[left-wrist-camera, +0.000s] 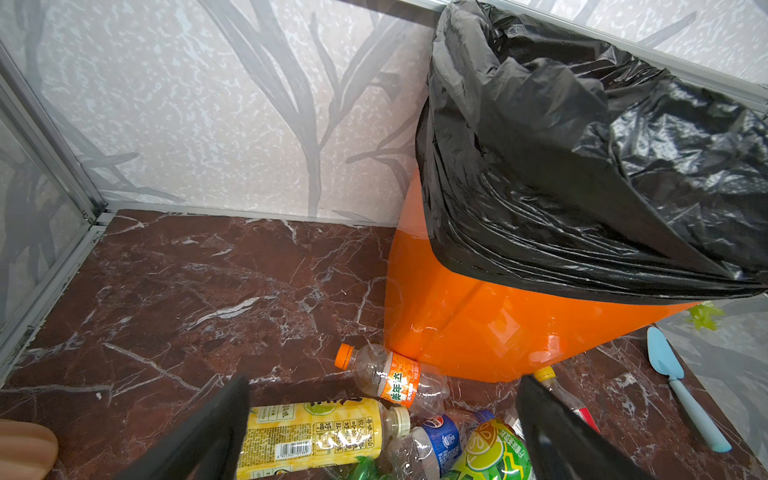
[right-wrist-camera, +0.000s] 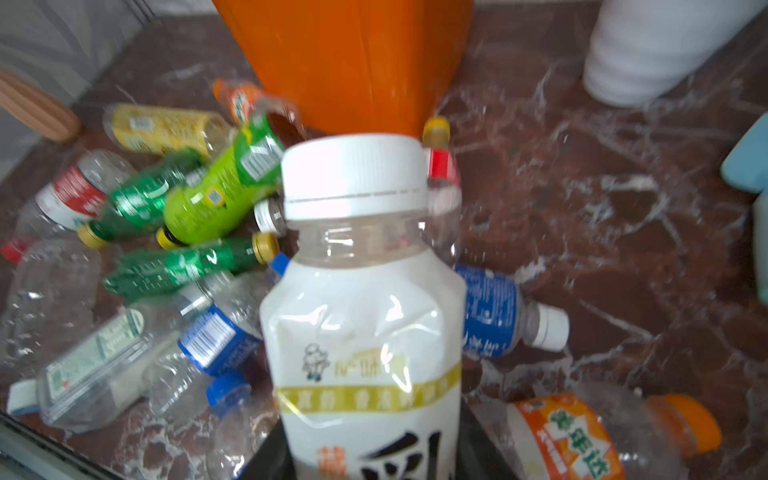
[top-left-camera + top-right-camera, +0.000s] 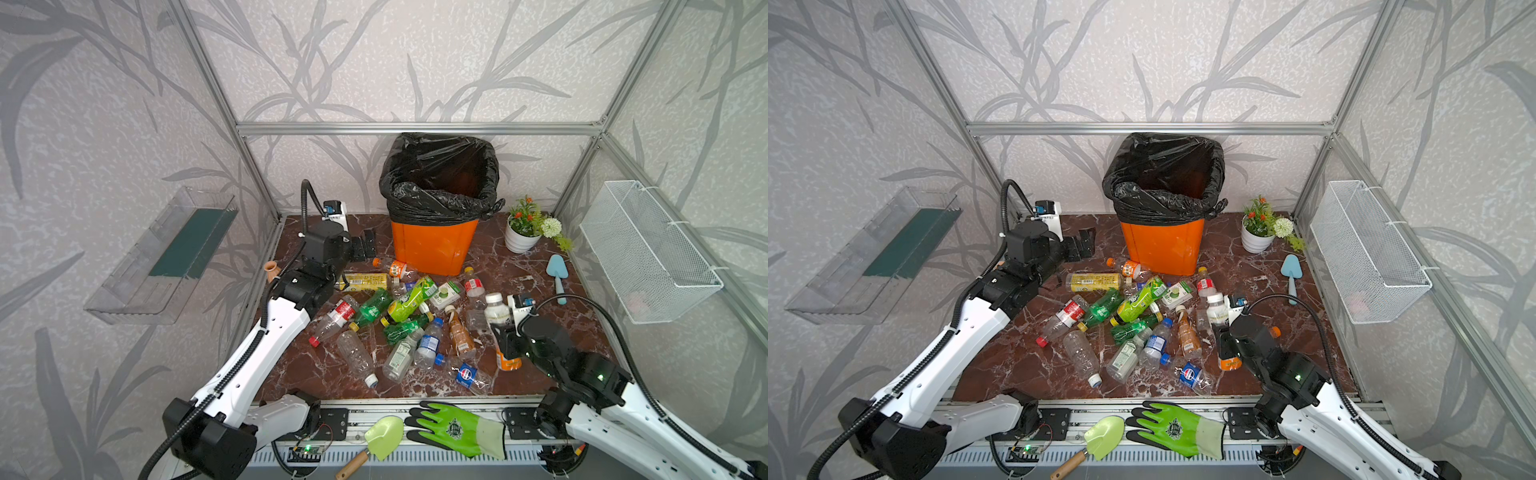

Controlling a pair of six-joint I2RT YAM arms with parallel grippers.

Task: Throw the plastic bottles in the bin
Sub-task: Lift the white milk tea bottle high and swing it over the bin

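Right end effector (image 2: 374,453) clamped the white-capped bottle (image 2: 361,332) low on its body. We judged it could tip loose before reaching the bin (image 3: 434,245).

The bin (image 3: 434,245) stands upright at the far middle. It is square and orange, with a glossy black bag (image 3: 440,183) folded over its rim and its mouth open. The plastic bottles (image 3: 409,299), clear, green and amber, lie on their sides in a loose heap just on its near side. An orange-capped bottle (image 3: 392,268) lies against the bin's base. At the heap's right edge, a white-capped bottle (image 2: 365,332) stands upright, clamped in the right gripper (image 3: 508,338).
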